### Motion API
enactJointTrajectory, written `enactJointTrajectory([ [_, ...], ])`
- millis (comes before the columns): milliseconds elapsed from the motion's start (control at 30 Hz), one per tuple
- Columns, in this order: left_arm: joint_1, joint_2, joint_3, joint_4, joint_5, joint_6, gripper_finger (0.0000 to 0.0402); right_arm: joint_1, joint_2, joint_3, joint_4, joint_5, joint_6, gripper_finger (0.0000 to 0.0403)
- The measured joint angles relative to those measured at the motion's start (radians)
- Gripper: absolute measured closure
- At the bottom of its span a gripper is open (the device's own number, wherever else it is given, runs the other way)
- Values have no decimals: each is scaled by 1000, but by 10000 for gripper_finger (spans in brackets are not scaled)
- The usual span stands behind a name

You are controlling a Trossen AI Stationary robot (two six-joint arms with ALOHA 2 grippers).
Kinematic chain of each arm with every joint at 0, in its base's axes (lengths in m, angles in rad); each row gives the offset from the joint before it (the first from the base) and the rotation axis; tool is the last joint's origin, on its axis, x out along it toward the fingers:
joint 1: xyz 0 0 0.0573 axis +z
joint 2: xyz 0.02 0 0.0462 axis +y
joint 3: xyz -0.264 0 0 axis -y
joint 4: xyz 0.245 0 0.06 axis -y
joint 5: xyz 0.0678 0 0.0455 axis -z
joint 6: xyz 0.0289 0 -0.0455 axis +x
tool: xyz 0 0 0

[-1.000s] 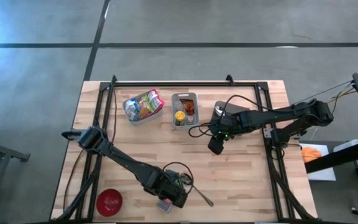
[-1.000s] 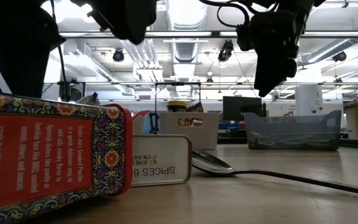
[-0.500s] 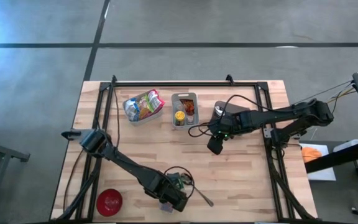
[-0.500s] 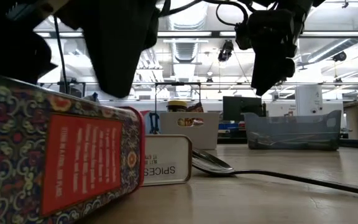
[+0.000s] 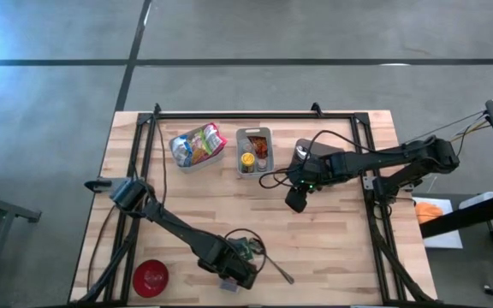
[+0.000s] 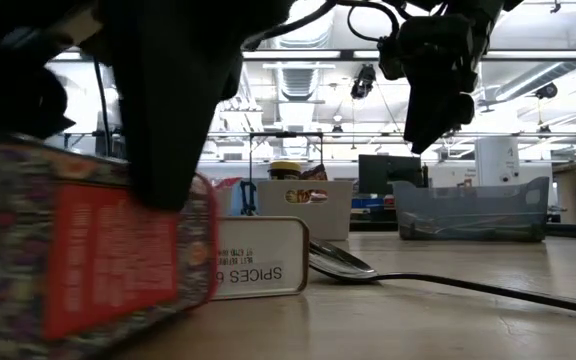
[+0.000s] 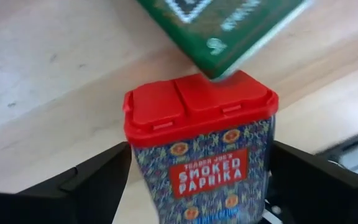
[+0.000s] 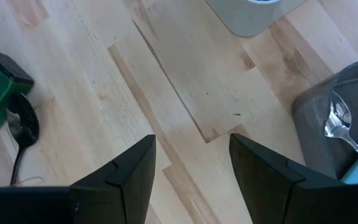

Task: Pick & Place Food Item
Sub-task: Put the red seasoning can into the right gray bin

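- The left gripper (image 7: 191,180) was down at the near edge of the table (image 5: 341,257), its two dark fingers (image 7: 95,177) set wide on either side of the smoked paprika tin (image 7: 201,149).
- The tin (red flip lid, patterned sides, a red label) stood between the fingers with no clear gap on either side in the left wrist view; whether the pads actually touched it could not be told.
- In the low view the tin (image 6: 88,260) filled the left of the picture, blurred, under the dark bulk of the left arm.
- A green spice tin (image 7: 229,28) lay just beyond the paprika tin, its corner right by the red lid; in the low view its end (image 6: 260,258) read "SPICES".
- A spoon (image 6: 343,262) lay on the wood beside the green tin.
- A red bowl (image 5: 151,277) sat near the table's front left corner.
- The right gripper (image 5: 297,200) hung above the middle of the table, its fingers (image 8: 120,177) partly apart and holding nothing.
- Toward the back stood a grey bin (image 5: 198,145) of bright packets, and beside it a smaller bin (image 5: 254,151) with jars.
- A grey container (image 8: 337,134) held a second spoon (image 8: 339,121).
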Motion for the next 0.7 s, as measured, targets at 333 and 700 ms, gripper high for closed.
enactJointTrajectory([
  [333,0,1,-12,-3,0,16,34,0,0,0,0,0,0,200],
  [700,0,1,-12,-6,1,15,124,0,0,0,0,0,0,200],
])
